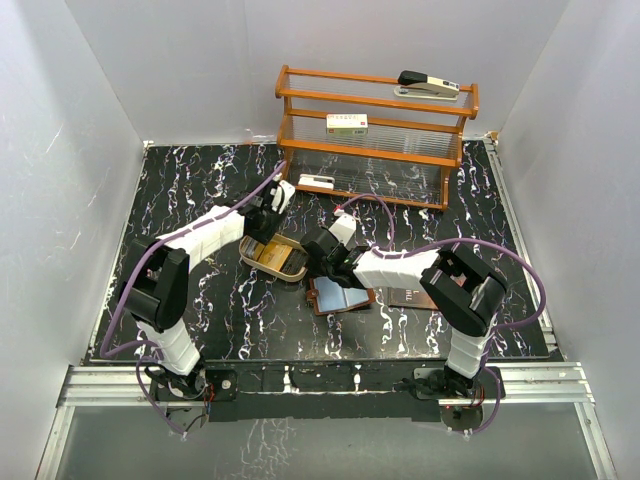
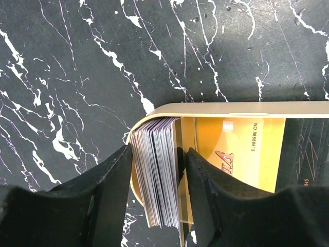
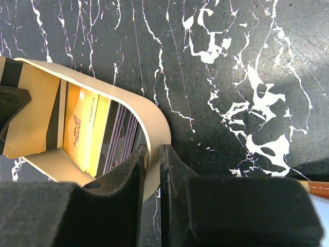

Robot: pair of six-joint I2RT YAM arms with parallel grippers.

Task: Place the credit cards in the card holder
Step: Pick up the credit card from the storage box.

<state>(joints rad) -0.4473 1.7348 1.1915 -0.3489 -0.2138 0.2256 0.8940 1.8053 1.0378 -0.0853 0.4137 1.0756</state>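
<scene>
A tan rounded tray [image 1: 246,252] holds the credit cards. In the left wrist view a thick stack of cards [image 2: 154,190] stands on edge at the tray's [image 2: 231,108] rounded end. A gold card [image 2: 241,154] and a dark card [image 2: 308,154] lie flat beside the stack. My left gripper [image 2: 158,151] [image 1: 262,228] is closing on the stack. My right gripper [image 3: 153,150] [image 1: 318,262] is shut on the tray's rim [image 3: 154,116]. The gold card [image 3: 85,128] also shows there. The brown card holder [image 1: 340,295] lies open, just right of the tray.
A flat dark booklet [image 1: 408,297] lies right of the card holder. A wooden shelf [image 1: 375,130] stands at the back with a stapler [image 1: 428,86] and a white labelled box [image 1: 347,123] on it. White walls enclose the table.
</scene>
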